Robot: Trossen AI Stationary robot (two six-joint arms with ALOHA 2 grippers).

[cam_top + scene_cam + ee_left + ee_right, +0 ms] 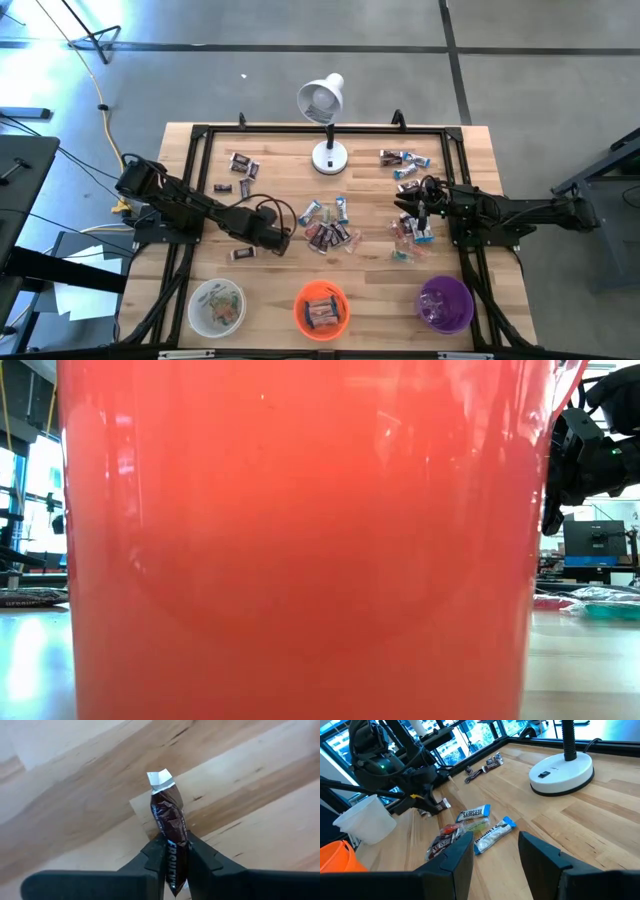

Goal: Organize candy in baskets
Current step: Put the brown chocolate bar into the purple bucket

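Left tool [176,857] pinches a dark brown candy [170,827] between its fingers, just above the wooden bench [270,150], left of the central candy pile [328,222]. Right tool [495,852] hangs spread over the right-hand scatter. White [217,305], orange [321,307] and purple [445,303] baskets line the near edge; lamp [328,155] stands near the far edge. Concrete floor surrounds.

The right gripper [495,850] hangs with fingers apart above a cluster of wrapped candies [470,827], near the white lamp base [561,771]. Beyond the cluster, the left gripper [427,805] sits low beside the white basket [365,820] and orange basket [337,857].
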